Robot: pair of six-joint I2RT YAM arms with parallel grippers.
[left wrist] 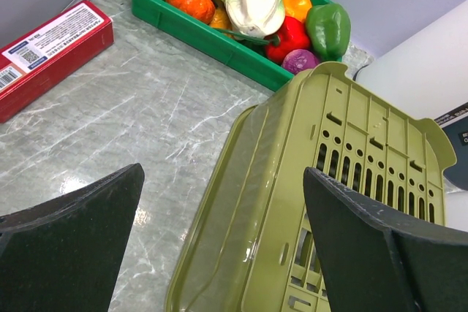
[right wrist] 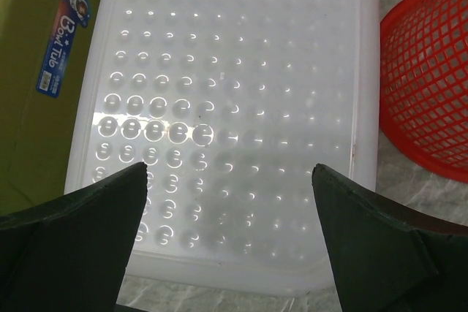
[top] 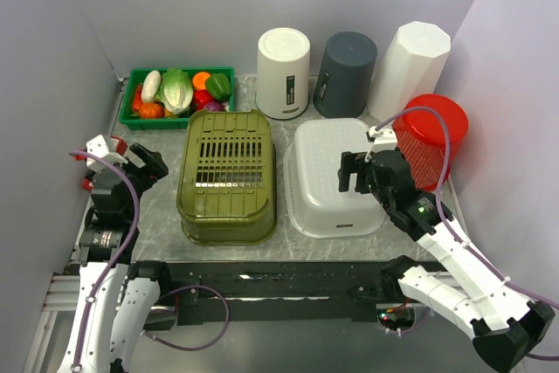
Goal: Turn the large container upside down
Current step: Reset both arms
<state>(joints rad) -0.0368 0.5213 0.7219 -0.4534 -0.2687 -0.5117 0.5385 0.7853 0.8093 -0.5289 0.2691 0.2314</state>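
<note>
My right gripper [right wrist: 228, 173] stands wide open with nothing between the fingers. It sits over the white tub [top: 319, 172], which lies bottom up on the table [left wrist: 146, 107]. The dimpled base faces my wrist camera. The fingertips are clear of the plastic.

My left gripper [left wrist: 223, 177] is also spread wide and holds nothing. It is at the left side of the olive-green crate [top: 227, 172]. One finger is over bare table and the other is over the crate's sloping side wall.

The crate is the larger of the two low containers. It also lies upside down, with its slotted base on top, roughly in the middle of the table. The tub is just beside it on the right, and a blue sticker shows on the crate wall facing the tub.

A red mesh basket [top: 437, 133] sits close against the tub's far right corner. Behind the crate on the left is a green tray [top: 157, 121] filled with toy vegetables. A red box [left wrist: 51, 49] lies flat near the table's left edge.

Three bins stand mouth down along the back: a white bin [top: 284, 72], a dark grey bin [top: 345, 76] and a white faceted bin [top: 410, 58].
</note>
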